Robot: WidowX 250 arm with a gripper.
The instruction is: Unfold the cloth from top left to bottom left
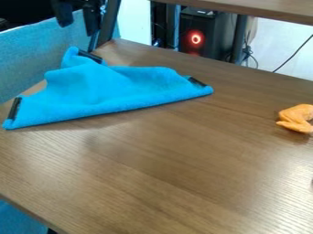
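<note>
- Where the wooden tabletop (183, 160) reaches its far left part, my pincer (78, 23) hangs just past the edge, its two black fingers (63, 13) spread, with a gap between them.
- The blue cloth (98, 91) lies on the far left of the tabletop, rumpled and partly folded, its long near edge slanting from the left corner up to the right one.
- Black strips sit on it at three places: one at the left corner (15, 108), one at the far peak (90, 56) near my pincer, one by the right corner (196, 82).
- Brown wood grain runs across the surface, and soft pale glare lies on its near right.
- Over at the right rests a small orange toy (296, 118), well apart from the cloth.
- Blue fabric (24, 57) stands behind the left edge, with a dark slanting bar (109, 20) beside my pincer.
- Beyond the far edge I see a black computer tower (211, 29) with a glowing red ring (196, 39), a dark upright post (239, 39), loose cables (247, 55), pale floor (275, 41) and a brown board (245, 6) overhead.
</note>
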